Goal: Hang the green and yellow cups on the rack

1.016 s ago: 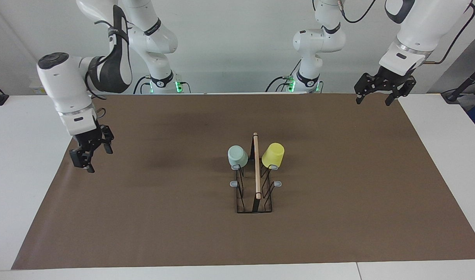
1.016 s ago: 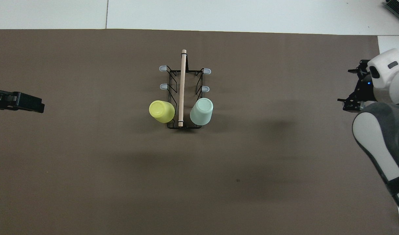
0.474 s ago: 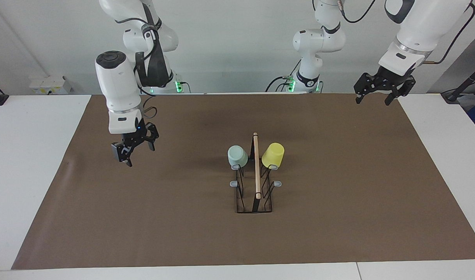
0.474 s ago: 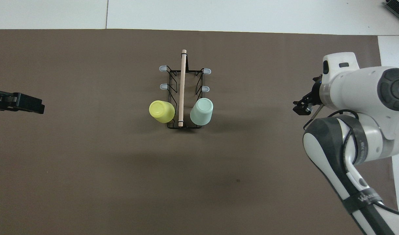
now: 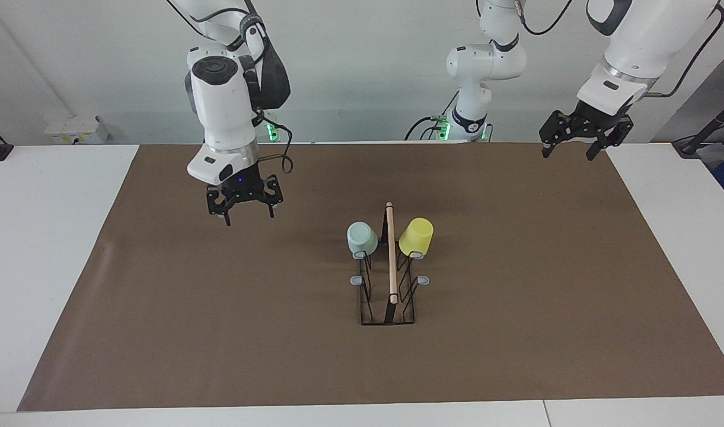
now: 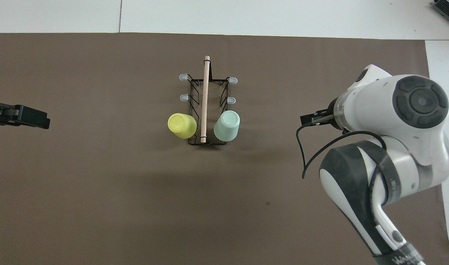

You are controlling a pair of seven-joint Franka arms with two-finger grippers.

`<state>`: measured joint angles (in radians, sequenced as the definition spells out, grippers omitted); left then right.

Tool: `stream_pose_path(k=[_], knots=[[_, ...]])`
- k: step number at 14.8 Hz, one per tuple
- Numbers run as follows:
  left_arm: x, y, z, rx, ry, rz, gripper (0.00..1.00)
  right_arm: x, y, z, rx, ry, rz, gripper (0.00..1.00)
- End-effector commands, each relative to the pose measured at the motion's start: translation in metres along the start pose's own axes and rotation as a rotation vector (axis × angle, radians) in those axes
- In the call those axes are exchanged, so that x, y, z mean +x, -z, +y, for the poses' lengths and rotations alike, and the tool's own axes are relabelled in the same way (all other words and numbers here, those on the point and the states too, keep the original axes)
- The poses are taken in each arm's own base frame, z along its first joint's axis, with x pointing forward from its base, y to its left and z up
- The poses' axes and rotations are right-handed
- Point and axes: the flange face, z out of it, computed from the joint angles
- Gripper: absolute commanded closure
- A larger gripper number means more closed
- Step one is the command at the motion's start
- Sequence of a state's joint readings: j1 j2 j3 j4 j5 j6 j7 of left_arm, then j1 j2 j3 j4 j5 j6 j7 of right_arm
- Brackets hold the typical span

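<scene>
Two cups (image 5: 362, 238) hang on one six-pronged rack (image 5: 389, 279).

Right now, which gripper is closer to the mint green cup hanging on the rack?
The right gripper. It hangs open over the brown mat, toward the right arm's end from the mint green cup. The left gripper hangs open over the mat's edge at the left arm's end, much farther off.

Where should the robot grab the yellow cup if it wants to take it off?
Probably around its round sides near the closed bottom, coming from above. The yellow cup hangs upside down and tilted on a prong of the rack, so its bottom faces up.
</scene>
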<state>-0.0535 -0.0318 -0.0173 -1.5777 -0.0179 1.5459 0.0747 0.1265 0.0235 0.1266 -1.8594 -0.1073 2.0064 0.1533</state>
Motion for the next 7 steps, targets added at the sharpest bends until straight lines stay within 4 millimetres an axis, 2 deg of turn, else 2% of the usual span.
stream_pose_path(k=[1, 5, 7], knots=[[-0.010, 0.000, 0.002, 0.015, -0.001, -0.004, 0.00, 0.007, 0.052, 0.030, 0.013, -0.139, -0.065, 0.00], [-0.013, -0.005, 0.002, 0.014, -0.001, -0.013, 0.00, -0.005, 0.087, 0.102, 0.014, -0.208, -0.150, 0.00], [-0.012, -0.004, 0.003, 0.014, 0.000, -0.012, 0.00, -0.011, 0.091, 0.123, 0.018, -0.146, -0.191, 0.00]])
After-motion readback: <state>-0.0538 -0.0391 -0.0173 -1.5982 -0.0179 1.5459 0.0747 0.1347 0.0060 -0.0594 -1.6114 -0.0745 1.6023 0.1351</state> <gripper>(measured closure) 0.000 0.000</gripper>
